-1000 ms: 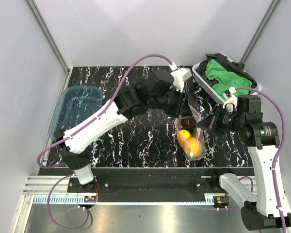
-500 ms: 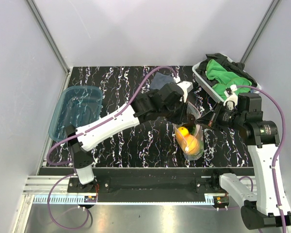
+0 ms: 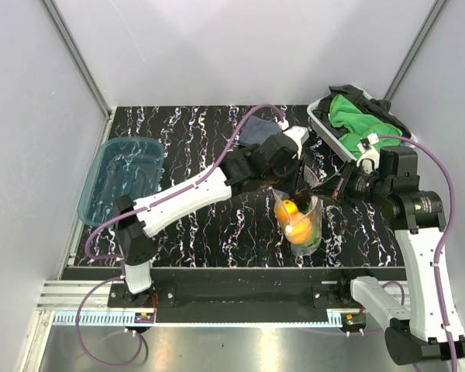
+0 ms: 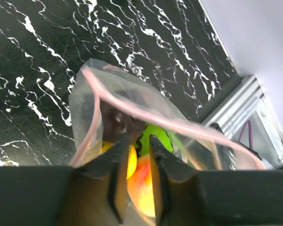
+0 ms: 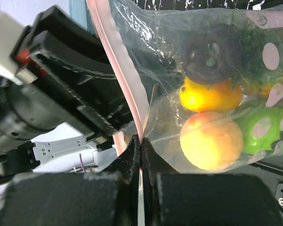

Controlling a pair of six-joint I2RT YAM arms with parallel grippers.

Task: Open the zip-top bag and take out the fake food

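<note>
The clear zip-top bag [image 3: 311,235] stands upright at the table's front right, mouth open upward. My right gripper [image 5: 140,141] is shut on its pink zip strip [image 5: 125,84] at the right rim. My left gripper [image 4: 137,147] reaches down into the mouth, jaws a little apart. The fake food lies below its fingertips [image 4: 121,149]: a dark piece [image 4: 114,120], a green ball [image 4: 156,134], a yellow piece [image 4: 131,162] and a peach-coloured one [image 4: 144,188] showing through the gap. Nothing is plainly clamped in my left gripper. Through the bag wall the right wrist view shows the peach piece [image 5: 210,141] and an orange one [image 5: 210,96].
A translucent blue tub [image 3: 124,174] sits at the left edge. A white basket [image 3: 322,118] with green cloths [image 3: 360,124] stands at the back right. A dark grey cloth [image 3: 256,130] lies behind my left arm. A metal rail [image 3: 232,293] runs along the near edge.
My left arm moved lower over the bag and its fingers went down into the mouth. The bag stayed upright and shifted slightly. My right gripper kept its hold on the rim.
</note>
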